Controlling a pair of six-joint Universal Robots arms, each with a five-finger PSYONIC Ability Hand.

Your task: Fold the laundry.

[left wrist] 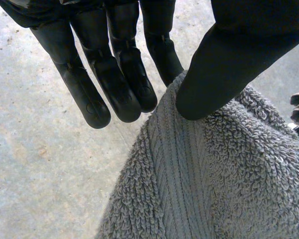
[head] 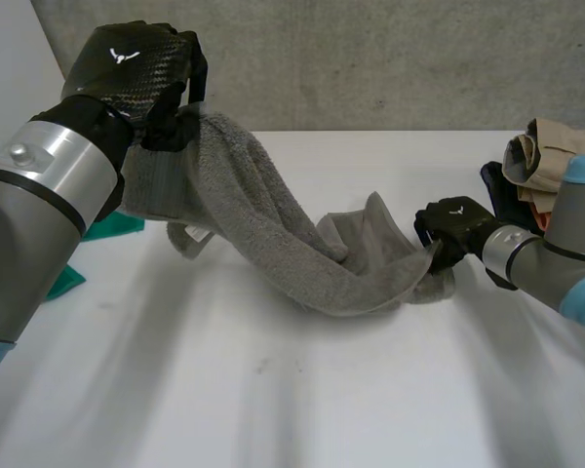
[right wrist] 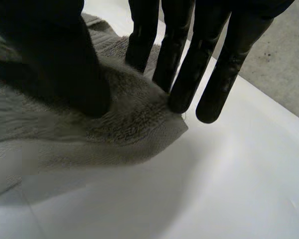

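Though straight-fingered, left robot hand (head: pixel 136 63): towel (head: pixel 263 224) pinch.

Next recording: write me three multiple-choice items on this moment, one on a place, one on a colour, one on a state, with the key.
1. Where is the end of the towel that the left hand holds? A lying flat; B lifted above the table; C in a basket.
2. What colour is the towel? A grey; B red; C yellow.
3. What is the right hand doing? A open, off the towel; B curled, empty; C pinching the towel.
Key: B, the head view shows that end raised clear of the table; A, it is grey in all views; C, thumb and fingers clamp the towel's corner in the right wrist view.
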